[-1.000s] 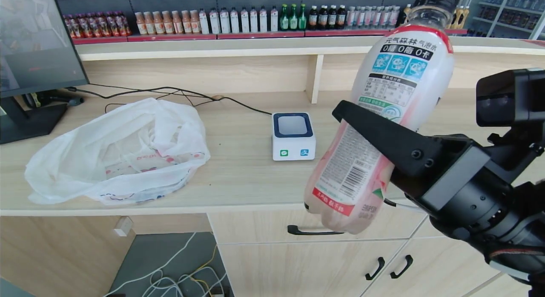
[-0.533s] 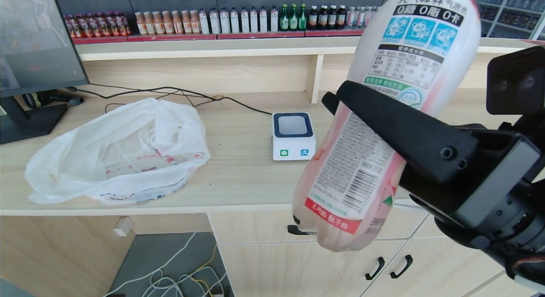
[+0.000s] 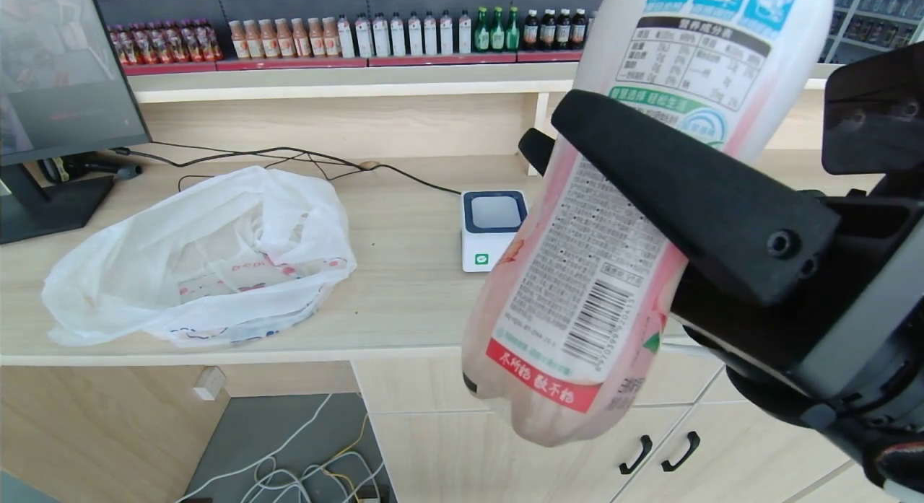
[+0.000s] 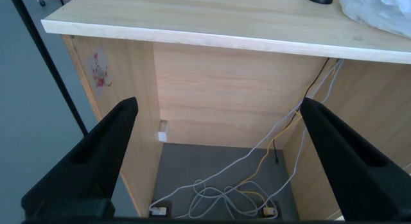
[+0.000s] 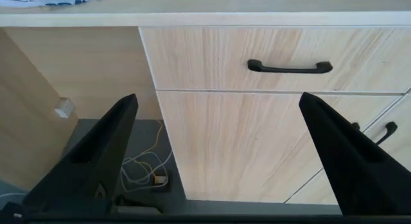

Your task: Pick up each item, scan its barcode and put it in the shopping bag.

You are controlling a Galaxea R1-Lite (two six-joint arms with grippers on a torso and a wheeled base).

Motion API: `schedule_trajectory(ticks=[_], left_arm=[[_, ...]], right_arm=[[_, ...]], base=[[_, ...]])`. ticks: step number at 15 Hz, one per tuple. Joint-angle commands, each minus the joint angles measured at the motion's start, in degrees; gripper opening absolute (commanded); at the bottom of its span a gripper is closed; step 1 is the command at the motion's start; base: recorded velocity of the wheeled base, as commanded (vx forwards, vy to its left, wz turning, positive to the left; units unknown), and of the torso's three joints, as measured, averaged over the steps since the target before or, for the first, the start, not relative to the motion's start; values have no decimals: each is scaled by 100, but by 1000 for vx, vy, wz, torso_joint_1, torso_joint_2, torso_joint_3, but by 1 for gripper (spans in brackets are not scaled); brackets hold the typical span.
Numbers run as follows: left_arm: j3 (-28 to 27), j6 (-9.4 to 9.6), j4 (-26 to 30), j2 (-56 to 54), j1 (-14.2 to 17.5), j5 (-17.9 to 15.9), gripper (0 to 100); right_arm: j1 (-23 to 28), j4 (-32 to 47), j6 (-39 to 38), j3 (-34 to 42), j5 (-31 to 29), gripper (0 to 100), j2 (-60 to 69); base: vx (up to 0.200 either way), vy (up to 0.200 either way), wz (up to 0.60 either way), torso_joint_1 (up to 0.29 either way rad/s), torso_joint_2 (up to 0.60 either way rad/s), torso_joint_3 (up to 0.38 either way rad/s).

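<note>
Two black fingers of the right gripper (image 3: 550, 126) clench a pink-and-white plastic drink bottle (image 3: 577, 286) between them (barcode label facing the head camera); the left gripper (image 4: 218, 106) has its fingers spread apart.

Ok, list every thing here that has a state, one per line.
bottle: held above the counter, tilted, barcode showing in the head view.
right gripper: shut on the bottle.
left gripper: open, empty.
shopping bag: mouth open, slumped on the counter.
scanner: on the counter, window facing up.
drawer: shut.
</note>
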State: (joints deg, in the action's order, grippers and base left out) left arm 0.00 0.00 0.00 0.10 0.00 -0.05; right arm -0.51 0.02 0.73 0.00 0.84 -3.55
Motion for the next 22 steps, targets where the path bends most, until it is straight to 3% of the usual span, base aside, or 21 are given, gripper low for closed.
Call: schedule_trajectory(ticks=[1, 6, 9, 17, 22], left_arm=[[0, 0, 0, -1, 0, -4, 100], [0, 0, 0, -1, 0, -4, 100], [0, 0, 0, -1, 0, -4, 100], [0, 0, 0, -1, 9, -4, 100], [0, 0, 0, -1, 0, -4, 100]], right_arm=[[-28, -2, -47, 0, 83, 100, 293], [-19, -2, -73, 0, 171, 100, 328], [-10, -2, -100, 0, 171, 100, 355], [-10, -2, -100, 0, 171, 100, 355], [-10, -2, -100, 0, 171, 100, 355]], base=[[0, 0, 0, 0, 0, 0], [0, 0, 0, 0, 0, 0], [-200, 0, 0, 2, 4, 2], [0, 0, 0, 0, 0, 0], [0, -200, 0, 3, 3, 4]])
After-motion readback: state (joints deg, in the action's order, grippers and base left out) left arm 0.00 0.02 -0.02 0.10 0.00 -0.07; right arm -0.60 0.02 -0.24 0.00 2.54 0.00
